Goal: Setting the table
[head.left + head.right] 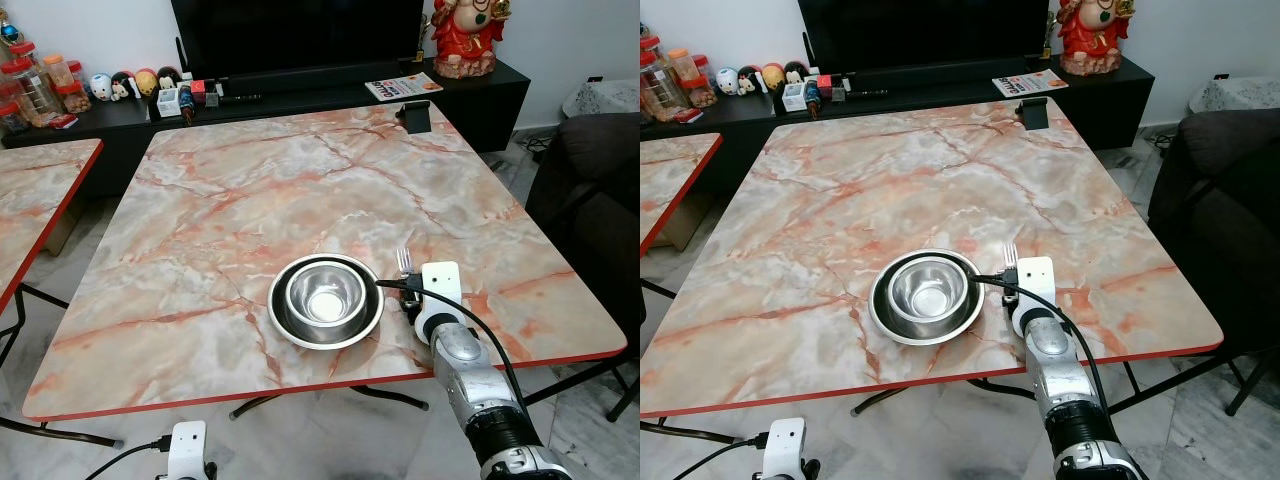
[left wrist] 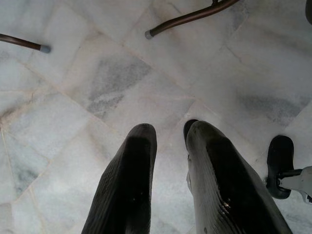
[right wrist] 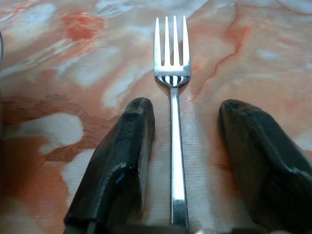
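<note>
At the lower right of the marble worktop, the right gripper lies spread around a fork, beside the steel bowl on its plate.

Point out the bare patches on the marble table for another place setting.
Bare: the marble table from the nested steel bowls back to the small black stand, plus its whole left side. Crowded: the near right, where the right gripper, open, straddles the silver fork.
</note>
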Robot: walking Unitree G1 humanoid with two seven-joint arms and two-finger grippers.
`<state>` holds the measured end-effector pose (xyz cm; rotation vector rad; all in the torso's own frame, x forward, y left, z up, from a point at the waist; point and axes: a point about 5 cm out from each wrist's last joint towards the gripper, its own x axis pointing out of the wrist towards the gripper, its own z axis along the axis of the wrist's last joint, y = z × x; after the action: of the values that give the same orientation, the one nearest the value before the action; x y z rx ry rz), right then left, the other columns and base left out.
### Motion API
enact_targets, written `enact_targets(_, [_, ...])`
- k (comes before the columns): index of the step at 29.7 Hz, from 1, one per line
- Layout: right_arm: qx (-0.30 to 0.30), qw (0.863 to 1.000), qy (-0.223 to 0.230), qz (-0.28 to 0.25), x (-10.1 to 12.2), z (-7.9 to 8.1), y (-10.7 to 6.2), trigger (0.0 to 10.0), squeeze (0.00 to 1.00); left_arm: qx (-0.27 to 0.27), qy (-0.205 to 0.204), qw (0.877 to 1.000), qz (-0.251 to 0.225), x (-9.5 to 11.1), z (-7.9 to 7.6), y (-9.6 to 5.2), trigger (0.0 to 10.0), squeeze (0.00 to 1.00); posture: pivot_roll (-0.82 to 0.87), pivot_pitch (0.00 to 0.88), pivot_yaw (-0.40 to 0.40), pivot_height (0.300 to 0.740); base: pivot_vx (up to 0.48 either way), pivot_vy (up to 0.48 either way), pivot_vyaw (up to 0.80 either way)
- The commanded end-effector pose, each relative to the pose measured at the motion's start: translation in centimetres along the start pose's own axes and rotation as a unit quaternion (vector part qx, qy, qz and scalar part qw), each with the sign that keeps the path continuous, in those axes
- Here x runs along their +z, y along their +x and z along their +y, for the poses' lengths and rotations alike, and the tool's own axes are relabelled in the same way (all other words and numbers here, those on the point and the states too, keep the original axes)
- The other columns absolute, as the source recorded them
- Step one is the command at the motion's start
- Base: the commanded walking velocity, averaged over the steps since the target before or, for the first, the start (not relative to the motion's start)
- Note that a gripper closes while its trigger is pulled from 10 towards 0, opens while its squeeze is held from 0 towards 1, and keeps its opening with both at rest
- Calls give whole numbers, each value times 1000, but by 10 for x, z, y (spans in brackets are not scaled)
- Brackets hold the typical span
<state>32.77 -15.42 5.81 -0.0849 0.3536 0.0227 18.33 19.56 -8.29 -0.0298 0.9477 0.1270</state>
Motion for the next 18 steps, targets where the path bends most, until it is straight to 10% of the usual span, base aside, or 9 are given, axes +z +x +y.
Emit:
enact_targets(1, [7,1000,6,0,0,5,0,10000,1000,5,7,1000,-2,4,4,0,10000,0,-214,0,86,740,0,0,0])
enact_targets(4, [2,1000,8,-27,7,4,1,10000,929,4,8,1000,-3,4,3,1,10000,0,-215,0,88,740,0,0,0])
enact_targets(5, [-1,998,10,-55,16,2,0,10000,0,4,8,1000,-3,4,3,1,10000,0,-215,0,88,740,0,0,0])
enact_targets(13, [-13,995,11,-100,29,-2,-1,10000,0,3,7,1000,-4,5,3,1,10000,0,-217,0,89,740,0,0,0])
enact_targets(18, [-41,976,-6,-216,59,-8,-11,10000,0,1,2,1000,-8,7,1,1,10000,0,-220,0,92,740,0,0,0])
